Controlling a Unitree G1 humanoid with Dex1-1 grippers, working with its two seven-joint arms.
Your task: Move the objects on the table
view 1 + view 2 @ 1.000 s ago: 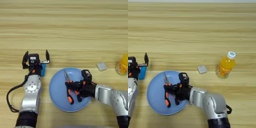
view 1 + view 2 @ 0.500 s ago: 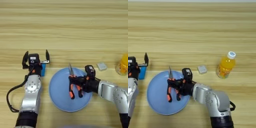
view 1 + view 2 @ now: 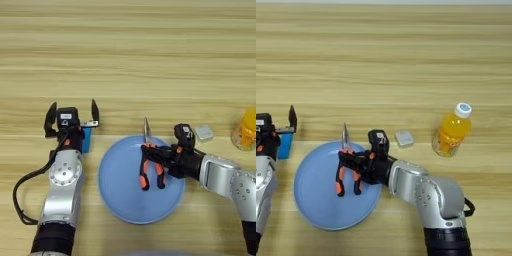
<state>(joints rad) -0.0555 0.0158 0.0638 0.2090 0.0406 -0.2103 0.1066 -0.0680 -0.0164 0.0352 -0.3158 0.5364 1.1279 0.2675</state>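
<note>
Right claw (image 3: 159, 159) closed on pliers (image 3: 148, 162) | over plate (image 3: 125, 195), tips pointing far | white block (image 3: 203, 132) just right on counter (image 3: 128, 60) | left claw (image 3: 71, 115) open, idle

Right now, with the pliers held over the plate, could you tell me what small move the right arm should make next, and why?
Probably carry the pliers on past the plate rim. The right gripper is shut on their handles, tip pointing away over the far rim, so they look lifted rather than resting. The left gripper is open over the blue block.
</note>
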